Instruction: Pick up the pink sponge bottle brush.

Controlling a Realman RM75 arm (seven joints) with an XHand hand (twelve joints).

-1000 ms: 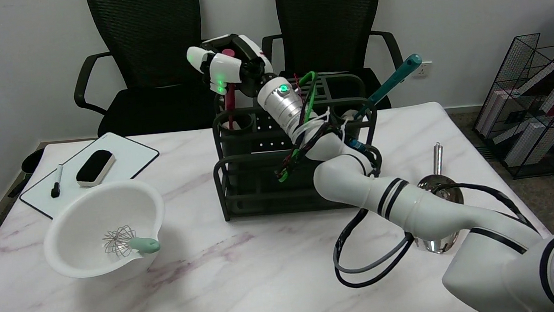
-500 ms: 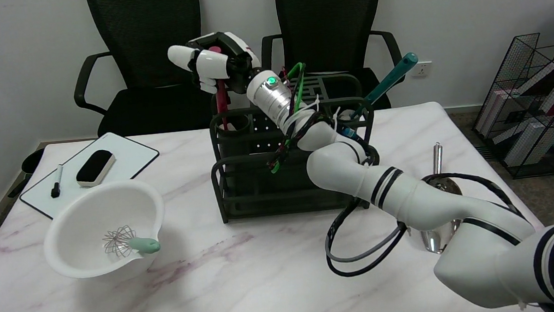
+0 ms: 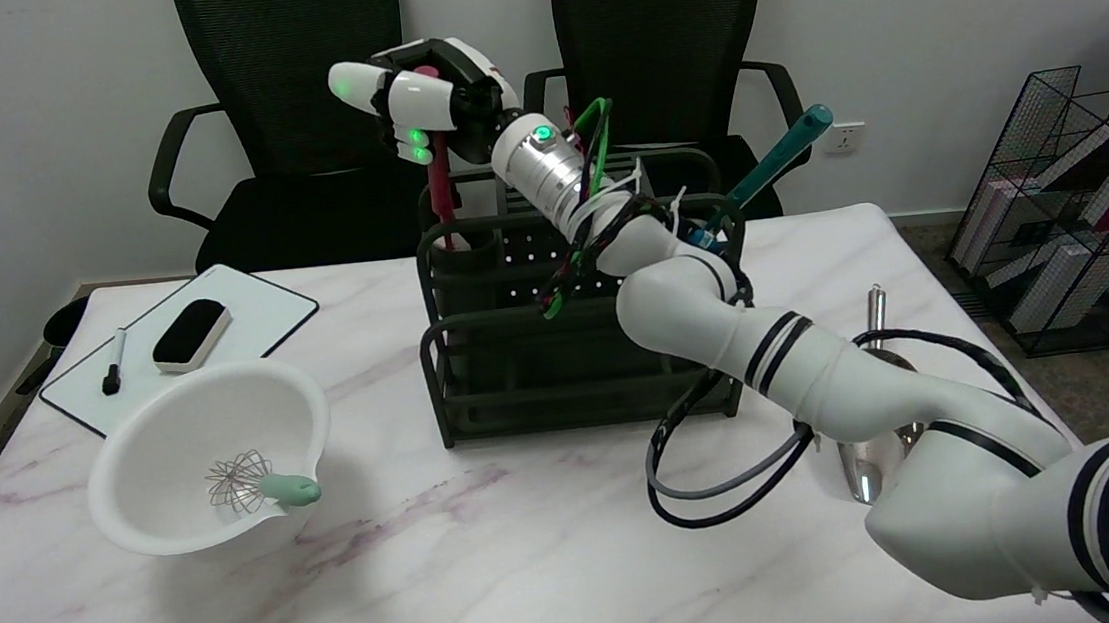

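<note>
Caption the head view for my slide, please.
Right hand grips the pink brush handle, its lower end in the black rack.

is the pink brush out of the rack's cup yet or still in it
Still in. The right hand grips the handle top, and the pink brush stands upright with its lower end hidden inside the black rack cup.

The right hand (image 3: 425, 97) is raised above the rack's (image 3: 482, 398) 10 o'clock corner, fingers closed around the top of the brush (image 3: 441, 186) handle, which hangs upright with its lower end in the rack's corner cup. A teal-handled tool (image 3: 771, 167) leans out of the rack toward 2 o'clock. At 8 o'clock on the surface (image 3: 438, 583) sits a white bowl (image 3: 154, 437) holding a whisk (image 3: 258, 483); beyond it lies a whiteboard (image 3: 254, 313) with an eraser (image 3: 190, 333) and a marker (image 3: 112, 362).
</note>
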